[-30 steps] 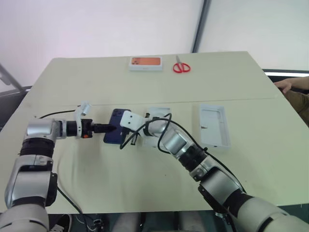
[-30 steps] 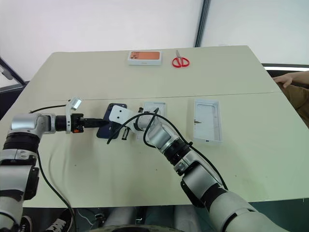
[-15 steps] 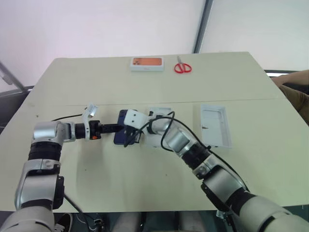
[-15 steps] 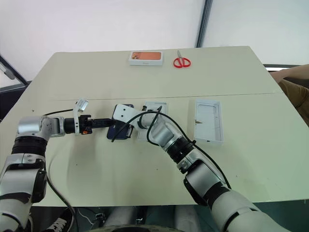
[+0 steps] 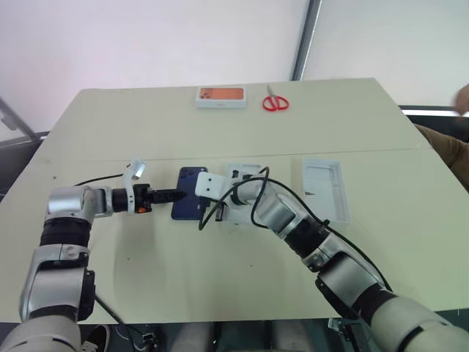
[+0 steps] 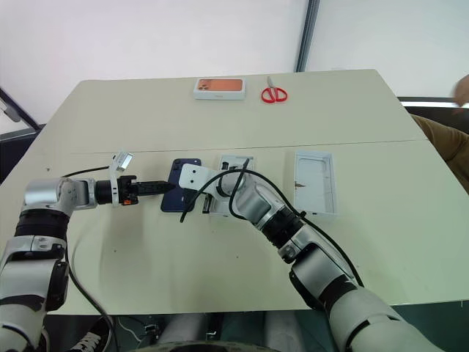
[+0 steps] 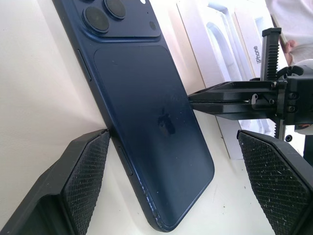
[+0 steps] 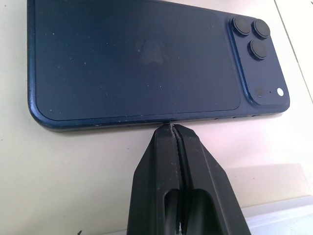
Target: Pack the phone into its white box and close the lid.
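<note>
The dark blue phone [image 5: 187, 199] lies back up on the table, camera cluster at its far end. My left gripper [image 7: 171, 147] comes in from the left and is open, its two pads [image 7: 83, 181] wide apart at the phone's long left edge. My right gripper [image 8: 169, 129] is shut, with its tip against the phone's long right edge; nothing is held in it. The white box [image 5: 242, 171] sits just right of the phone, partly behind my right arm. The lid [image 5: 325, 189] lies open side up farther right.
An orange-topped white box [image 5: 220, 96] and red scissors [image 5: 275, 100] lie at the table's far edge. A person [image 5: 448, 145] sits at the right border. A black cable [image 5: 253, 192] loops over my right wrist above the box.
The phone now lies slightly farther right, nearer the box. My right gripper has drawn right, from over the phone to its right edge. The left gripper followed a little.
</note>
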You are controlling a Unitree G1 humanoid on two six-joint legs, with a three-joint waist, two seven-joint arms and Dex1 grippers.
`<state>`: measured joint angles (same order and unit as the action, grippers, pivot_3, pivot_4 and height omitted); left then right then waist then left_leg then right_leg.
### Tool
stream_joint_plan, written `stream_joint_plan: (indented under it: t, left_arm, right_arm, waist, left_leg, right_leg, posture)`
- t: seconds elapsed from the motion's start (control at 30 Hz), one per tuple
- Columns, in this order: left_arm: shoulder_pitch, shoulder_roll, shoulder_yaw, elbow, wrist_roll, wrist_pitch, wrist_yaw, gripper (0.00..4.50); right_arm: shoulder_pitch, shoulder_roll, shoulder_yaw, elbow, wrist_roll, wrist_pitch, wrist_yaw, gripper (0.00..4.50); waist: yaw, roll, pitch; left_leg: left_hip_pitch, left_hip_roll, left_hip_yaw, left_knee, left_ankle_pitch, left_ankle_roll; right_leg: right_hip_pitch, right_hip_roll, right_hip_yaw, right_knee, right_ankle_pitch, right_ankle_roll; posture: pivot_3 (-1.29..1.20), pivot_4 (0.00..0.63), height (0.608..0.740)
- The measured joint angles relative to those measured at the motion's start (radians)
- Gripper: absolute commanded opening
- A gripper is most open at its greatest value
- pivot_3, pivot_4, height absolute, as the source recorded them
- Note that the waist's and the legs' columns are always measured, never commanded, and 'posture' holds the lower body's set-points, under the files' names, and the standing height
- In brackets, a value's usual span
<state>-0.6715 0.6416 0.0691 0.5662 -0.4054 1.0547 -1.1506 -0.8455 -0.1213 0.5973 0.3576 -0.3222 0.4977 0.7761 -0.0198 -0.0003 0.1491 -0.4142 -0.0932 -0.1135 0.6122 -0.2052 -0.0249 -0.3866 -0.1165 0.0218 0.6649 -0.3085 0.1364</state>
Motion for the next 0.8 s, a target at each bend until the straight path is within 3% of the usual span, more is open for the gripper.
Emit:
stream_joint_plan:
  t: [0.33, 0.8]
  left_arm:
    - [0.012, -0.018, 0.007, -0.038, -0.008, 0.006, 0.041, 4.41]
    - [0.039, -0.13, 0.108, -0.136, -0.129, 0.216, 0.157, 4.41]
  right_arm:
    - [-0.019, 0.005, 0.006, 0.025, -0.025, -0.005, 0.021, 0.04]
    - [-0.004, 0.019, 0.003, 0.021, -0.038, -0.007, 0.013, 0.04]
  waist:
    - [0.002, 0.0, -0.004]
    - [0.001, 0.0, -0.005]
  left_leg:
    - [0.001, 0.0, 0.0, 0.0, 0.0, 0.0]
    - [0.005, 0.0, -0.001, -0.001, -0.001, 0.001]
  right_leg:
    - [0.001, 0.0, 0.0, 0.0, 0.0, 0.0]
    - [0.006, 0.0, 0.0, -0.002, 0.0, 0.0]
  posture:
    - [0.0, 0.15, 0.74]
    - [0.0, 0.15, 0.74]
